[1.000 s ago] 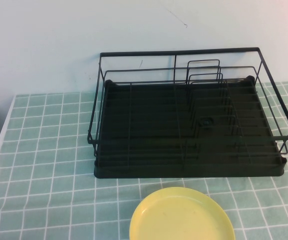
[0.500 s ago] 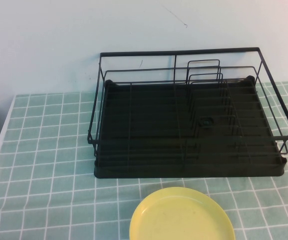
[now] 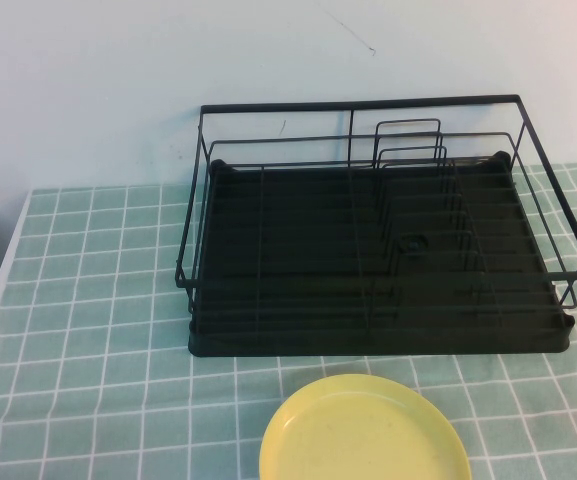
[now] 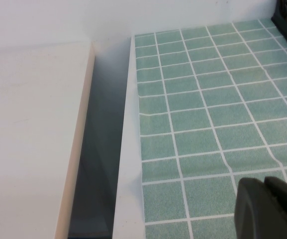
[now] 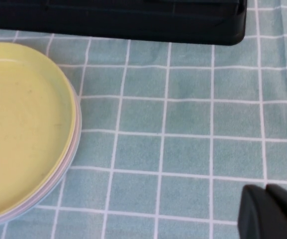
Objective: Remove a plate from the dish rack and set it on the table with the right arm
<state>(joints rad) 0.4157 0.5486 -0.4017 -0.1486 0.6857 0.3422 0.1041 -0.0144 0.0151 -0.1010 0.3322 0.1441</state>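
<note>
Plate (image 3: 364, 430) flat on table (image 3: 88, 300), rack (image 3: 368, 250) bare; right claw (image 5: 270, 211) beside plate and left claw (image 4: 267, 206) at table's edge both seemingly shut and empty, though hard to tell; could nudge plate off near edge.

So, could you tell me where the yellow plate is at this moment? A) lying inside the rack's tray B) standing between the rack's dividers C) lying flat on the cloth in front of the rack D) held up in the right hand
C: the plate lies flat on the table in front of the dish rack, free of the right hand beside it; the left hand sits at the table's far left edge.
</note>
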